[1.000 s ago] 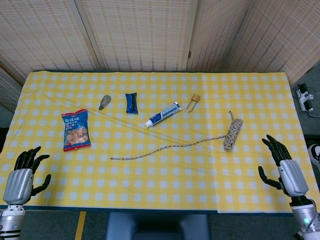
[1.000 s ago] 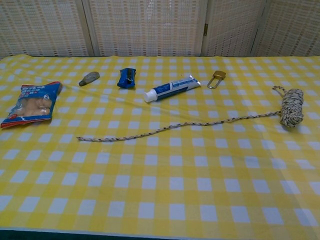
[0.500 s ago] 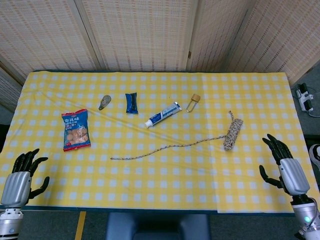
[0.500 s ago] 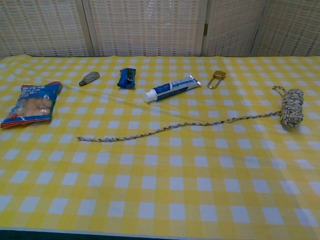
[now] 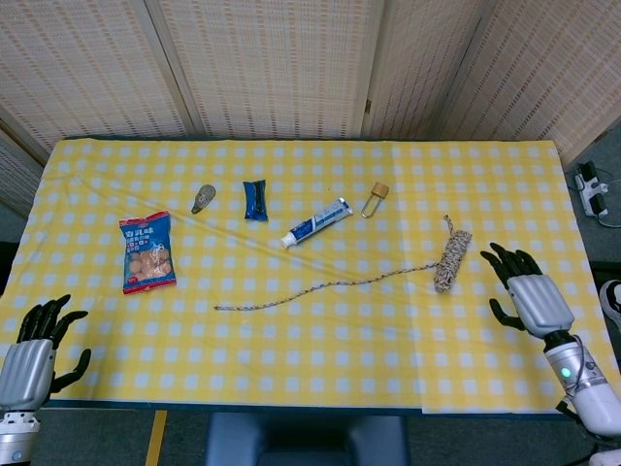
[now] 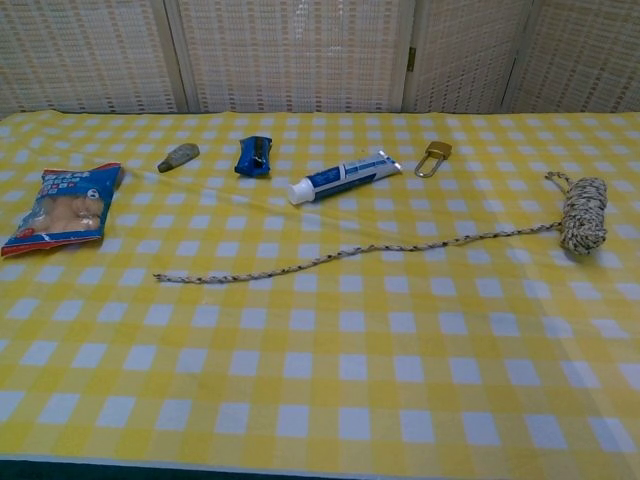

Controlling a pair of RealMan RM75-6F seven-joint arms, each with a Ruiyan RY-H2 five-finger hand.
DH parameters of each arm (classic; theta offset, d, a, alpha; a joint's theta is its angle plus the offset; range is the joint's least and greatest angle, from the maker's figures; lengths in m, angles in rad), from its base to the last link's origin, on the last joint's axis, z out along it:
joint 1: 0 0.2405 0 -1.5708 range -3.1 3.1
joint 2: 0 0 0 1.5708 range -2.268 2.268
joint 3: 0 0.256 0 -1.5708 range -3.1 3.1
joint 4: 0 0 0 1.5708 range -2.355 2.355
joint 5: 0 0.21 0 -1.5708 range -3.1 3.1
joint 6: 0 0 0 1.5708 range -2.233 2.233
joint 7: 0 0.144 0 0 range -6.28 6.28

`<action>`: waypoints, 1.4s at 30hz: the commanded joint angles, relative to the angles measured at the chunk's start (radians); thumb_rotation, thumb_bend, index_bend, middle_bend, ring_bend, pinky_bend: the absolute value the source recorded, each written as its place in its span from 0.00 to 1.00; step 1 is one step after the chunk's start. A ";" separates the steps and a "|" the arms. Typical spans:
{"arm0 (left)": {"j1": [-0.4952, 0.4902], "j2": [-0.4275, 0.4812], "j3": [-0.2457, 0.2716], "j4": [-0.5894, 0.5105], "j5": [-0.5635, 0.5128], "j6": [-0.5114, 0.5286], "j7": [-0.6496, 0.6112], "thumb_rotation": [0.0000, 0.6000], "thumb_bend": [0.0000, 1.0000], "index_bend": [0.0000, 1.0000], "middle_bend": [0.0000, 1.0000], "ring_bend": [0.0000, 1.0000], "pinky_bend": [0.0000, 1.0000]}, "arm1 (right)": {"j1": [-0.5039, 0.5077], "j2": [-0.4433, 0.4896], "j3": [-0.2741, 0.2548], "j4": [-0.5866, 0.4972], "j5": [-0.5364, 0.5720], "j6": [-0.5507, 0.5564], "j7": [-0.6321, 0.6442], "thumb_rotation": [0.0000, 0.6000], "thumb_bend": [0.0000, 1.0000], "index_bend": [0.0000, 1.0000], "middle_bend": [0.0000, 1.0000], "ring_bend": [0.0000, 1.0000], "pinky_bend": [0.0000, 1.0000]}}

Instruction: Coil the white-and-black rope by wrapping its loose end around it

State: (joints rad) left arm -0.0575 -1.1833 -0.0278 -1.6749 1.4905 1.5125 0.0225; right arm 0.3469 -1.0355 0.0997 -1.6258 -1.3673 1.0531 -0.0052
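Observation:
The white-and-black rope lies on the yellow checked cloth. Its wound bundle sits at the right, and its loose end trails leftward, ending near the table's middle left. My right hand is open with fingers spread, a short way right of the bundle and apart from it. My left hand is open at the near left corner, far from the rope. Neither hand appears in the chest view.
Along the far side lie a snack packet, a small grey object, a blue wrapper, a toothpaste tube and a brass padlock. The table's front edge runs just before the hands.
My right hand has moved down, forward and left, toward the rope bundle. My left hand has barely moved at the near left corner. The rope has not moved.

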 commanded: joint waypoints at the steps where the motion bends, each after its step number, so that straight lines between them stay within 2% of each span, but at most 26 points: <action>1: 0.000 0.001 -0.001 -0.001 -0.003 -0.002 0.000 1.00 0.43 0.28 0.09 0.08 0.00 | 0.082 -0.047 0.023 0.060 0.072 -0.081 -0.154 1.00 0.44 0.03 0.02 0.07 0.00; 5: -0.002 0.000 -0.001 0.001 -0.006 -0.009 -0.003 1.00 0.43 0.28 0.09 0.08 0.00 | 0.127 -0.084 0.024 0.114 0.113 -0.115 -0.287 1.00 0.36 0.01 0.02 0.07 0.00; 12: -0.007 -0.002 -0.003 0.005 -0.014 -0.023 -0.006 1.00 0.43 0.28 0.09 0.08 0.00 | 0.191 -0.160 0.021 0.227 0.189 -0.171 -0.433 1.00 0.26 0.00 0.01 0.06 0.00; 18: -0.012 -0.004 -0.007 0.004 -0.021 -0.034 0.000 1.00 0.43 0.28 0.09 0.08 0.00 | 0.238 -0.227 0.016 0.328 0.253 -0.222 -0.513 1.00 0.26 0.00 0.01 0.05 0.00; 34: -0.023 -0.008 -0.012 0.004 -0.038 -0.056 0.010 1.00 0.43 0.29 0.09 0.08 0.00 | 0.331 -0.395 0.015 0.547 0.290 -0.296 -0.531 1.00 0.26 0.01 0.06 0.06 0.00; 42: -0.024 -0.010 -0.012 0.015 -0.045 -0.061 0.003 1.00 0.43 0.29 0.09 0.08 0.00 | 0.342 -0.439 0.018 0.563 0.255 -0.264 -0.487 1.00 0.26 0.09 0.15 0.16 0.00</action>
State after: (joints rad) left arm -0.0810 -1.1935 -0.0400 -1.6599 1.4463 1.4516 0.0256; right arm 0.6872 -1.4682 0.1176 -1.0635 -1.1027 0.7804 -0.4989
